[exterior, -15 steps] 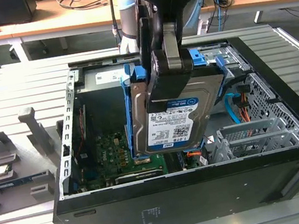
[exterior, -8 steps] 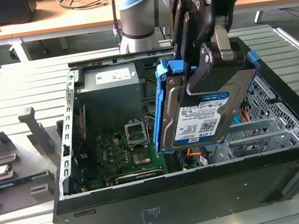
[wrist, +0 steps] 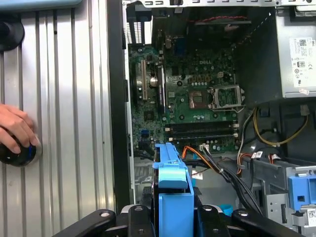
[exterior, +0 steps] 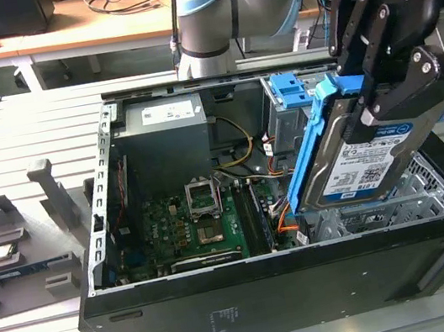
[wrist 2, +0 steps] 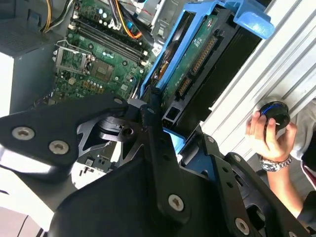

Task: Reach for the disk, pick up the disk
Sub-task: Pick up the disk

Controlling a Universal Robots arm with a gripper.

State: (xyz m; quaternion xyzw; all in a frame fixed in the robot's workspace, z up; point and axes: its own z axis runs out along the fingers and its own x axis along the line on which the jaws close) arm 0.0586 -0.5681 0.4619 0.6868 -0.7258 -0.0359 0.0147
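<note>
The disk is a silver hard drive with a white-and-blue label and a blue plastic rail along its side. It hangs tilted above the drive cage at the exterior view's right end of the open computer case. My black gripper is shut on the disk's upper part, one finger on each face. In the second wrist view the disk runs out from between the fingers. In the first wrist view its blue rail stands up between the gripper fingers.
Under the disk lie the motherboard, cables and a metal drive cage. Another blue caddy sits in the bay behind. Grey fixtures stand at the exterior view's left. A person's hand rests on a round knob beside the case.
</note>
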